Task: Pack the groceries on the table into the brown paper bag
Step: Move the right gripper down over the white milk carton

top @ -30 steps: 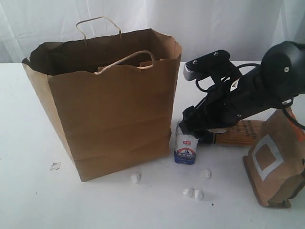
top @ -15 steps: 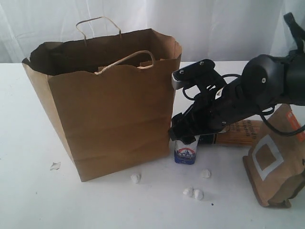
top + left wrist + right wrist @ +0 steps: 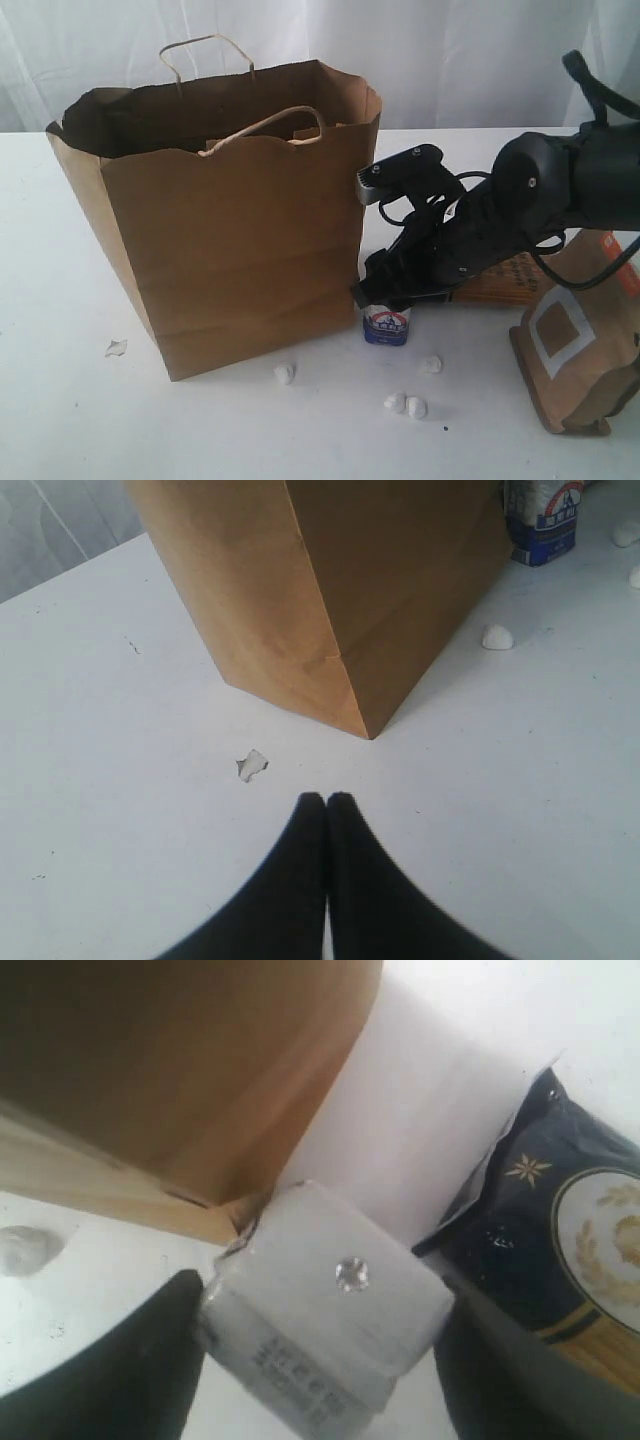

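The tall brown paper bag (image 3: 230, 240) stands open on the white table (image 3: 60, 420). Right beside its near right corner stands the small white-blue carton (image 3: 386, 326), upright on the tabletop. My right gripper (image 3: 385, 295) has come down over it. In the right wrist view the carton (image 3: 325, 1300) fills the gap of this gripper (image 3: 320, 1310), with a black finger against each side. Behind the carton lies the dark-blue spaghetti packet (image 3: 560, 1230). A brown pouch (image 3: 580, 330) stands at the right. My left gripper (image 3: 327, 798) is shut and empty, high over the table, away from the bag's corner (image 3: 350, 580).
Small white crumbs (image 3: 405, 404) lie in front of the bag and carton, one (image 3: 285, 373) near the bag's base. A torn paper scrap (image 3: 116, 348) lies left of the bag, well away from my left fingertips. A white curtain hangs behind the table.
My right arm has swung left and down over the carton, and its fingers have narrowed onto the carton's sides. The left gripper, bag and pouch have not moved.
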Motion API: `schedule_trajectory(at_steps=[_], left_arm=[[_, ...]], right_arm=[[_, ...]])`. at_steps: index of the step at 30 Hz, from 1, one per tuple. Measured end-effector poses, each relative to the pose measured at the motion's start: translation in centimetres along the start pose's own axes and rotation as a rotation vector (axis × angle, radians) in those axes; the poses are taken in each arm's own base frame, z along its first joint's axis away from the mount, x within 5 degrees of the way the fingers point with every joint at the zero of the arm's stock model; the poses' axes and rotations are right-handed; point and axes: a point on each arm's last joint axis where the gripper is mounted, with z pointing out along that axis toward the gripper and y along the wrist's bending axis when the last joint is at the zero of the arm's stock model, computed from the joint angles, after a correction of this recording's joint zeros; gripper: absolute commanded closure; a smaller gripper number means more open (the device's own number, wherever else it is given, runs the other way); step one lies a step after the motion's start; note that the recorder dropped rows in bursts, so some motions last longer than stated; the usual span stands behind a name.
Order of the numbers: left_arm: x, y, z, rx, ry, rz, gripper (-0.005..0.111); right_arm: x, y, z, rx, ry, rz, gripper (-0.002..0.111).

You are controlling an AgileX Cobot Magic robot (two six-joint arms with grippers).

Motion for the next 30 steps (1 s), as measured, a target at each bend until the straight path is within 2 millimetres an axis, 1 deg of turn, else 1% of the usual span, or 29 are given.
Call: schedule_trajectory(at_steps=[2,4,5,7,14,21,24,30], left_arm=[[0.0,0.0,0.0,0.0,0.0,0.0,0.106],[0.0,0.0,0.0,0.0,0.0,0.0,0.106],[0.0,0.0,0.0,0.0,0.0,0.0,0.106],[0.0,0.0,0.0,0.0,0.0,0.0,0.106],[0.0,0.0,0.0,0.0,0.0,0.0,0.106],[0.0,0.0,0.0,0.0,0.0,0.0,0.106],[0.0,0.0,0.0,0.0,0.0,0.0,0.106],[0.0,0.0,0.0,0.0,0.0,0.0,0.106]], right_arm=[[0.0,0.0,0.0,0.0,0.002,0.0,0.085],[0.0,0.0,0.0,0.0,0.0,0.0,0.096],[0.0,0.0,0.0,0.001,-0.002,0.0,0.099],[0.0,0.0,0.0,0.001,-0.002,0.0,0.103],[-0.2,0.0,-0.4,0.002,-0.013,-0.002,0.104],[-0.4,0.2,-1.9,-0.005,-0.03,-0.007,0.108],[-0.5,0.3,-2.7,-0.007,-0.039,-0.012,0.108],[-0.3,0.4,-3.3,-0.007,-0.02,-0.035,0.108]])
